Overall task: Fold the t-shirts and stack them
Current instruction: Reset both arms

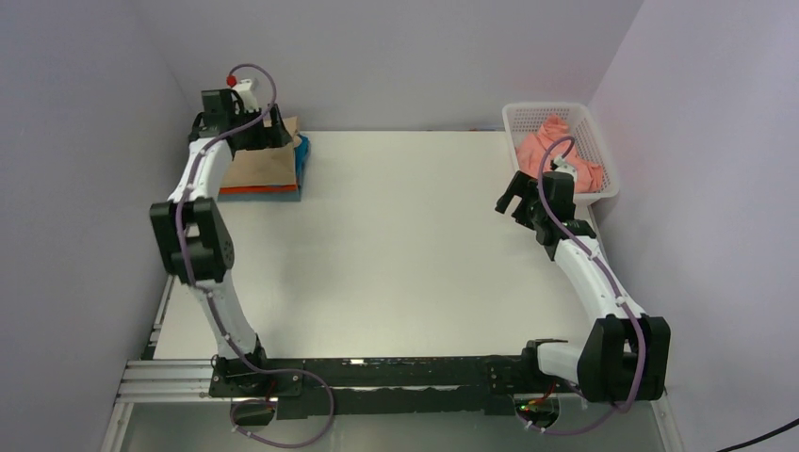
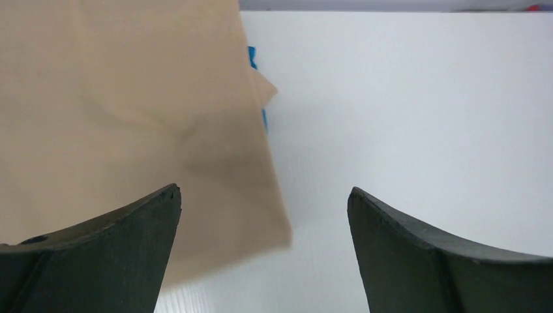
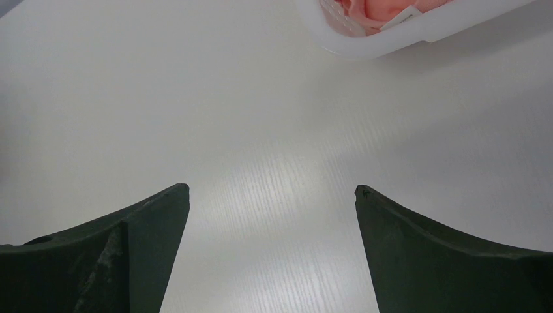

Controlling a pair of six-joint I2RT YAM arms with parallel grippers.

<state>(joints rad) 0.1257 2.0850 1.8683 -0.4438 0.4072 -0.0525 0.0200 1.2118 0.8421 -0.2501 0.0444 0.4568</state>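
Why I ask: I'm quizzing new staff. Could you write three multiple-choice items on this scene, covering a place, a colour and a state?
1. Where is the pink shirt? A on the wall; B in the basket; C on the floor.
2. What colour tops the stack? A tan; B grey; C green.
3. How is the right claw? A shut on cloth; B open, empty; C out of view.
Answers: B, mesh walls surround it; A, tan cloth lies uppermost; B, its fingers stand apart over the table.
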